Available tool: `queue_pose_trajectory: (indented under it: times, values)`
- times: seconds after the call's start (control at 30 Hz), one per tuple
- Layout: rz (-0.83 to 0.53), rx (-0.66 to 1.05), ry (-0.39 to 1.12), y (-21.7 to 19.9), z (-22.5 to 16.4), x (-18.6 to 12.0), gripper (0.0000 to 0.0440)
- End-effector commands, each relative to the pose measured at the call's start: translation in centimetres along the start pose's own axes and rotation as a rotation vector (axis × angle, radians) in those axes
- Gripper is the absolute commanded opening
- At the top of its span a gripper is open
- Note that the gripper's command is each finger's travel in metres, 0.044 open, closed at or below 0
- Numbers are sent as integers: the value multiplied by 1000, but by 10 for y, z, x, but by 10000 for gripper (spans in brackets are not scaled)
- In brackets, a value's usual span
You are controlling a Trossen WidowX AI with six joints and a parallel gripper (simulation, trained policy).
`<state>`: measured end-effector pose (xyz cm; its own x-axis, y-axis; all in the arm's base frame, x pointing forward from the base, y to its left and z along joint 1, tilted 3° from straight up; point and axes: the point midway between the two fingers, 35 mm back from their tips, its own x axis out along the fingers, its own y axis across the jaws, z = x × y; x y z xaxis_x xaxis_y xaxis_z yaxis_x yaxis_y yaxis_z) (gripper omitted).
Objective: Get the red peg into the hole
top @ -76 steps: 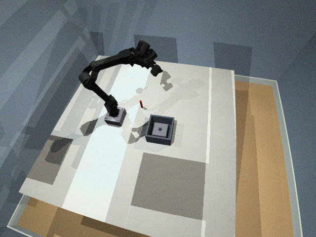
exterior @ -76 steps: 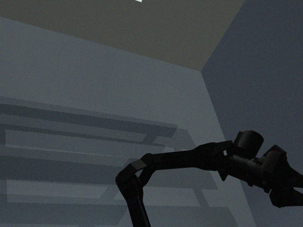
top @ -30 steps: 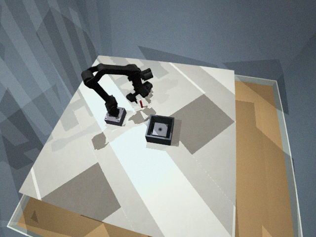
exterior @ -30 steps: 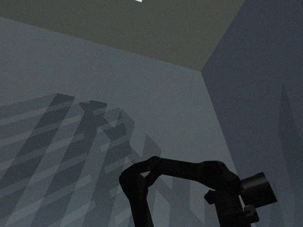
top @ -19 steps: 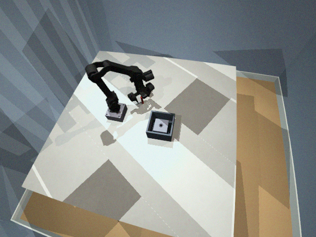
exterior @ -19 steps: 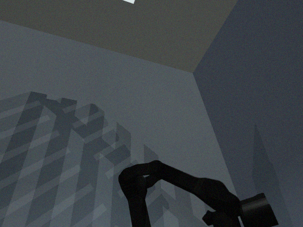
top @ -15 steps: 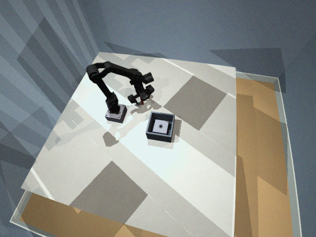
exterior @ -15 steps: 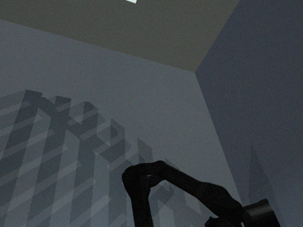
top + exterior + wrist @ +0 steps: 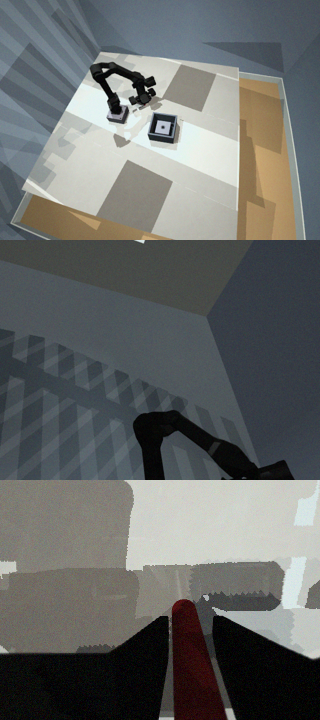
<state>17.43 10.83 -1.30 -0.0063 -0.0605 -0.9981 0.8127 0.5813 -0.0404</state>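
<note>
Under me spreads a pale, off-white table (image 9: 204,165) (image 9: 210,525), tilted across the top view and crossed by a bright band and grey-brown shadow patches, one at upper right of its middle, another low in the frame. On it, left of the frame's centre, sits my arm's light base plate (image 9: 124,119). Just right of the picture's centre, and apart from my base, a dark open box (image 9: 161,138) rests on the tabletop, partly across the bright band.
</note>
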Motion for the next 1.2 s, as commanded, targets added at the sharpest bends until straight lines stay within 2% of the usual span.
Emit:
queue_pose_trajectory:
  times: [0.0, 0.03, 0.7, 1.17]
  values:
    - [-8, -1, 27, 1, 0, 0, 20]
    - [-10, 0, 34, 1, 0, -1, 0]
    - [81, -145, -163, 16, 46, -67, 0]
    - [119, -141, -265, 31, 97, -119, 0]
